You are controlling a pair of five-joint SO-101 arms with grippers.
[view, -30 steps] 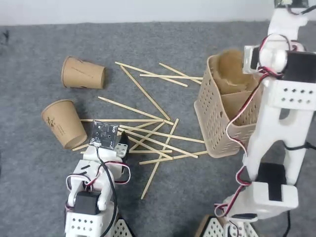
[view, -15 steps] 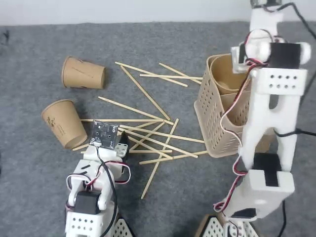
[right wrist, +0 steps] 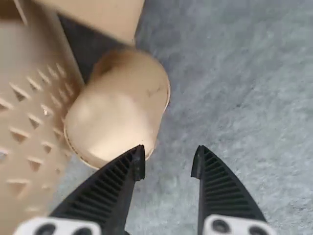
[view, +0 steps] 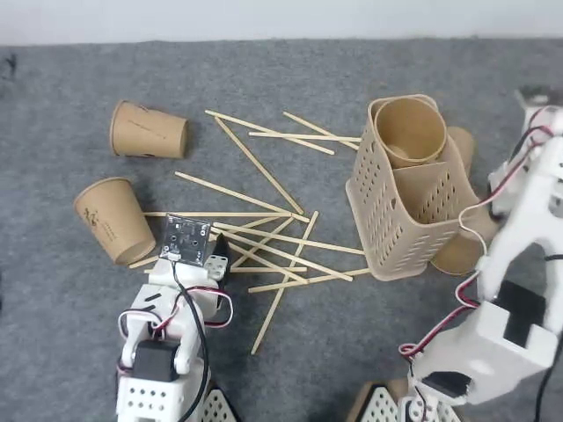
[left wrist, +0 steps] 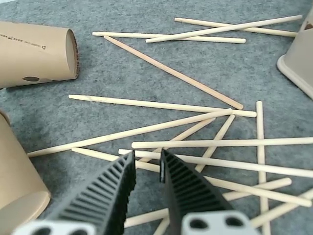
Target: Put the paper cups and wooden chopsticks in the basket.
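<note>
Print (left wrist: 19,37) runs along the paper cup (left wrist: 34,51) lying beside chopsticks (left wrist: 161,105).

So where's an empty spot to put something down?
Bare carpet runs along the far edge, beyond the tipped cups and basket. Another patch: the front, between left arm and right arm. The middle is crowded: sticks crisscross from cups to basket.

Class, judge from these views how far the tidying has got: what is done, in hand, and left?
Done: one paper cup stands in the basket. In hand: nothing; the left tool is mostly shut and right tool partly open, both empty. Left: the far-left cup, the near-left cup, two more cups beside the basket, and all the chopsticks on the carpet.
</note>
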